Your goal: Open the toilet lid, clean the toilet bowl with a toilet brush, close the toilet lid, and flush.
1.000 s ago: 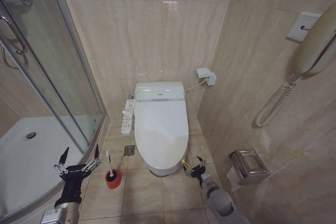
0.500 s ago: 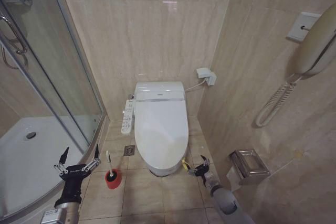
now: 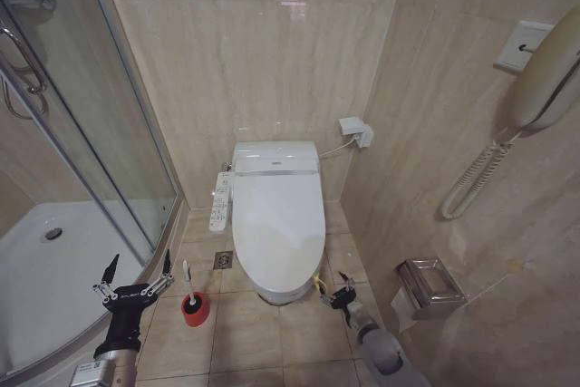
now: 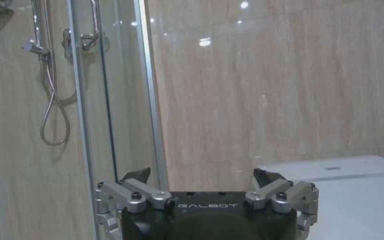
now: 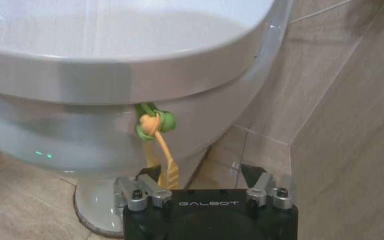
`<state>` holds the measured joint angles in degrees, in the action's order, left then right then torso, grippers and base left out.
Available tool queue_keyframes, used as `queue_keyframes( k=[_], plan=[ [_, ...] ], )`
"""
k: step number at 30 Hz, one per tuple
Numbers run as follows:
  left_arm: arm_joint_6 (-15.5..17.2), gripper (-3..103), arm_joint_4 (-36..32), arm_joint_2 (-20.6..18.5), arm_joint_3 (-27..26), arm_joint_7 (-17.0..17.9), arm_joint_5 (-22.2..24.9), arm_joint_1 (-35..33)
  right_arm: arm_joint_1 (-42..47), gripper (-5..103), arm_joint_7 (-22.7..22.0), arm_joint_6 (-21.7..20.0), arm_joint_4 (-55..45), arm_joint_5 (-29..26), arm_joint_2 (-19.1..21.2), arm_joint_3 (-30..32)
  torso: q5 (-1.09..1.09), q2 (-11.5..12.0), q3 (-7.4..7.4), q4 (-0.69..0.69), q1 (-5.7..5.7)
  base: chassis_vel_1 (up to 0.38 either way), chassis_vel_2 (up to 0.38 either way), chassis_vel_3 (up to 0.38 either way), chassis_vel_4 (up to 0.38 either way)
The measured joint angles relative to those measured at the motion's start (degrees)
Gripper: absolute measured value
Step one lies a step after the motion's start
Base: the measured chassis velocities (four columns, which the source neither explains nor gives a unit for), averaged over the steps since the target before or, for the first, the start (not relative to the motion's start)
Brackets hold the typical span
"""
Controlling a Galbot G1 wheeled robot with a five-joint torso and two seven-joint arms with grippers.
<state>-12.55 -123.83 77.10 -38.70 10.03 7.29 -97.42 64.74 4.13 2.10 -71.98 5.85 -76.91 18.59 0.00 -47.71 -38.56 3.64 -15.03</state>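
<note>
The right tool [image 3: 337,293] — marked GALBOT, spread wide and empty — sits low at the 4 o'clock corner of the one shut toilet lid [image 3: 278,215], its yellow-green band [image 5: 156,125] just ahead, while the left tool [image 3: 136,275] hangs equally wide beside the single toilet brush [image 3: 188,282] at 8 o'clock.

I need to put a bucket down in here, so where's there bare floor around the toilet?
The roomiest bare tiles lie in front of the toilet bowl, between the toilet brush in its red holder and the right claw. The strip between bowl and right wall is crowded: that open claw sits by the lid's yellow-green band. The left claw hangs open beside the shower tray.
</note>
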Motion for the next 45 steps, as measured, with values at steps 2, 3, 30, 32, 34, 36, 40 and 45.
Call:
queue_keyframes(
  k=[2, 3, 30, 32, 34, 36, 40, 45],
  plan=[
    [0.00, 100, 0.00, 0.00, 0.00, 0.00, 0.00, 0.00, -0.31, 93, -0.18, 0.40, 0.22, 0.03, -0.12, -0.11, 0.00, 0.00, 0.00, 0.00, 0.00, 0.000, 0.000, 0.000, 0.000],
    [0.00, 100, 0.00, 0.00, 0.00, 0.00, 0.00, 0.00, -0.42, 66, -0.21, 0.51, 0.23, 0.03, -0.05, -0.14, 0.00, 0.00, 0.00, 0.00, 0.00, 0.000, 0.000, 0.000, 0.000],
    [0.00, 100, 0.00, 0.00, 0.00, 0.00, 0.00, 0.00, 2.02, 0, 0.22, 1.47, -4.26, -3.14, 2.11, 1.72, 0.00, 0.00, 0.00, 0.00, 0.00, 0.000, 0.000, 0.000, 0.000],
    [0.00, 100, 0.00, 0.00, 0.00, 0.00, 0.00, 0.00, 2.87, 0, -0.56, 1.38, -7.48, -5.28, 1.58, 2.33, 0.00, 0.00, 0.00, 0.00, 0.00, 0.000, 0.000, 0.000, 0.000],
    [0.00, 100, 0.00, 0.00, 0.00, 0.00, 0.00, 0.00, 3.10, 0, -0.83, 1.27, -8.48, -6.00, 1.36, 2.57, 0.00, 0.00, 0.00, 0.00, 0.00, 0.000, 0.000, 0.000, 0.000],
    [0.00, 100, 0.00, 0.00, 0.00, 0.00, 0.00, 0.00, 3.78, 0, -1.55, 0.73, -11.78, -8.18, 0.42, 3.49, 0.01, 0.00, 0.00, -0.01, 0.00, 0.000, 0.000, 0.000, 0.000],
    [0.00, 100, 0.00, 0.00, 0.00, 0.00, 0.00, 0.00, 4.63, 0, -2.07, 0.45, -16.40, -9.53, -0.42, 5.34, 0.02, 0.00, 0.00, -0.02, 0.00, 0.000, 0.000, 0.000, 0.000],
    [0.00, 100, 0.00, 0.00, 0.00, 0.00, 0.00, 0.00, 5.35, 0, -2.54, -0.11, -21.04, -11.29, -0.28, 6.55, 0.01, 0.00, 0.00, 0.00, 0.00, 0.000, 0.000, 0.000, 0.000]
  ],
)
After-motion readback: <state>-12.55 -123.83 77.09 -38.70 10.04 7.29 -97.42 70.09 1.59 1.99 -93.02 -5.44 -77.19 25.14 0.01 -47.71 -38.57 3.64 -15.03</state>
